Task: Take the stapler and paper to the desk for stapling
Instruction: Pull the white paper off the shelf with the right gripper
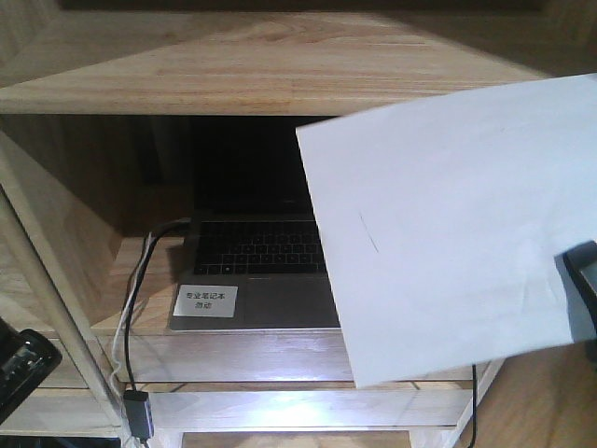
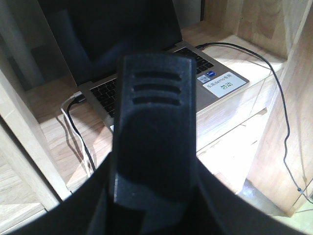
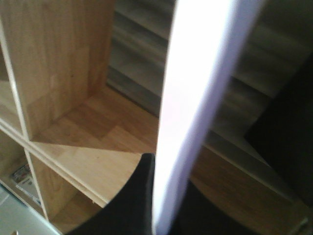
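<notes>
Right gripper (image 3: 161, 210) is pinching the plain white rectangular paper sheet (image 1: 448, 224) by its lower right edge. The sheet is hanging in air before the light-wood shelf unit (image 1: 261, 84). A black ribbed shape (image 2: 154, 122) is filling the left wrist view, so I cannot tell the left gripper (image 1: 20, 366) state. Risk: the floppy sheet may slip from the one-edge pinch, or snag the shelf while swinging out past the open grey laptop (image 1: 261, 271).

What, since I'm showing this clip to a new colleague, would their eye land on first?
First the big white paper, held up in the air on the right of the front view, the right pincer gripping its lower right edge. Behind it, an open laptop sits in a wooden shelf compartment, a white label on its palm rest.
</notes>
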You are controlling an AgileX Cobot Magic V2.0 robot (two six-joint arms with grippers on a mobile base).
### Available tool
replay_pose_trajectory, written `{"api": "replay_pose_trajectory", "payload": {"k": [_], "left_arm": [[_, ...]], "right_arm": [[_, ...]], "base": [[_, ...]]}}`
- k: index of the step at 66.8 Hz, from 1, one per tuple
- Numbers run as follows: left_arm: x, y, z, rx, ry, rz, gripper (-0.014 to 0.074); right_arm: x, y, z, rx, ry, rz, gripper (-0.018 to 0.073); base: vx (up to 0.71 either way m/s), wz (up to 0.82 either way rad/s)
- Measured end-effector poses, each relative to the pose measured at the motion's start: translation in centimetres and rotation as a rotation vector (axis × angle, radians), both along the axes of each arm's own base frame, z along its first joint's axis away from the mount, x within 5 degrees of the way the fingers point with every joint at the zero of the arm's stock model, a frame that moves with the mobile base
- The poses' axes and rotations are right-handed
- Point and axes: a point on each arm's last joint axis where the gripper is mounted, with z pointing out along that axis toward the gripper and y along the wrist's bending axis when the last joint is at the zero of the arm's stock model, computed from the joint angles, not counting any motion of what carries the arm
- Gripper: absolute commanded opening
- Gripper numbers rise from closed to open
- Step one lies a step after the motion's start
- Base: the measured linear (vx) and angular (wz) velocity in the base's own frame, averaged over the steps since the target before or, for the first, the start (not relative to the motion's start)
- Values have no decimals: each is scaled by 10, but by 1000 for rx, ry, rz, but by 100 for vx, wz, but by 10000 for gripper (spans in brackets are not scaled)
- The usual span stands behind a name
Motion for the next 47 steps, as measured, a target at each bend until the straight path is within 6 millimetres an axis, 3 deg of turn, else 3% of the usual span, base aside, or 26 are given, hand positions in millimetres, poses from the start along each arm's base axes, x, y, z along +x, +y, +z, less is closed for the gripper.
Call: {"api": "replay_pose_trajectory", "payload": {"k": [16,47], "left_arm": [[0,0,0,0,0,0,-7],[0,0,0,0,0,0,-7]], "right_arm": [[-17,-7,-16,38,79,-23,-5],[-28,-12,-17,54,78,-54,-5]], "base": [[0,0],[0,0]]}}
